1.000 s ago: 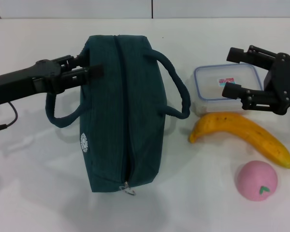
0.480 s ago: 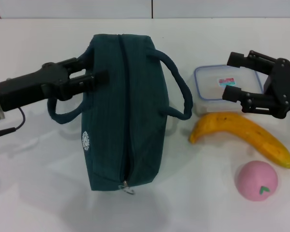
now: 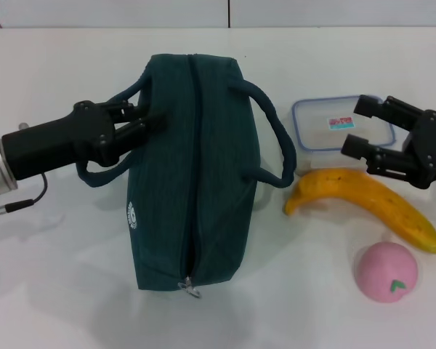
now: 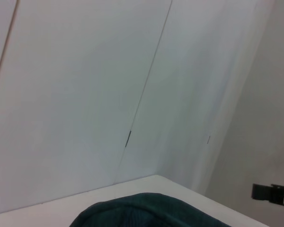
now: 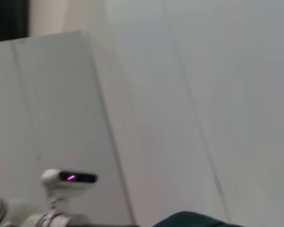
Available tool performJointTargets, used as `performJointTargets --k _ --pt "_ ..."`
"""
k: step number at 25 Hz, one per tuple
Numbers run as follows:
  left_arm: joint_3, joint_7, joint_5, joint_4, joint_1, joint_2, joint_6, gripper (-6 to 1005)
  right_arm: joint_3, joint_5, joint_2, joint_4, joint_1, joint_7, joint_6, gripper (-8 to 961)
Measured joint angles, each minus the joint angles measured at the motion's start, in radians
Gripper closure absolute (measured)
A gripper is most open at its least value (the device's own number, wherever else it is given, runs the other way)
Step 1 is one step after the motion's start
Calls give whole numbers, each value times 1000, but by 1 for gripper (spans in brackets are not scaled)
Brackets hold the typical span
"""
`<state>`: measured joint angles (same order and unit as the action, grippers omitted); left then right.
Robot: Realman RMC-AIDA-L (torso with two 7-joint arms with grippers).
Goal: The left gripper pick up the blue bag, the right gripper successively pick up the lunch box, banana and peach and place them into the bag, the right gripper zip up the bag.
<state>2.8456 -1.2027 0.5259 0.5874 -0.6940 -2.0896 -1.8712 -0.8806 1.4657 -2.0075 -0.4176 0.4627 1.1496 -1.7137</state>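
Note:
The dark blue-green bag lies zipped shut on the white table, its zipper pull at the near end. My left gripper presses against the bag's left side, inside the loop of the left handle. My right gripper is open and empty, hovering over the right part of the clear lunch box with a blue rim. The banana lies in front of the box. The pink peach sits nearer still. The bag's top also shows in the left wrist view.
The bag's right handle arches toward the lunch box and nearly reaches the banana's tip. White wall panels stand behind the table. The left wrist view shows the right gripper far off.
My left gripper has moved right into the bag's side, and the bag's top has shifted right with it. My right gripper has drifted slightly right and toward me over the lunch box.

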Motion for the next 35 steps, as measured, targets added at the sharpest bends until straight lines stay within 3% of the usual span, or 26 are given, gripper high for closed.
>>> performJointTargets --k 6,13,20,35 --pt "0 2 -2 -24 -9 3 18 741 0 -113 -3 107 -17 -21 64 98" --pt "0 13 -9 -29 -23 3 20 967 0 -479 -19 396 0 -20 173 98" --pt "0 12 -8 -36 -37 5 20 968 24 -646 -21 546 20 100 196 98" --pt "0 13 -3 -47 -39 7 19 968 148 -534 -20 632 109 336 449 99"
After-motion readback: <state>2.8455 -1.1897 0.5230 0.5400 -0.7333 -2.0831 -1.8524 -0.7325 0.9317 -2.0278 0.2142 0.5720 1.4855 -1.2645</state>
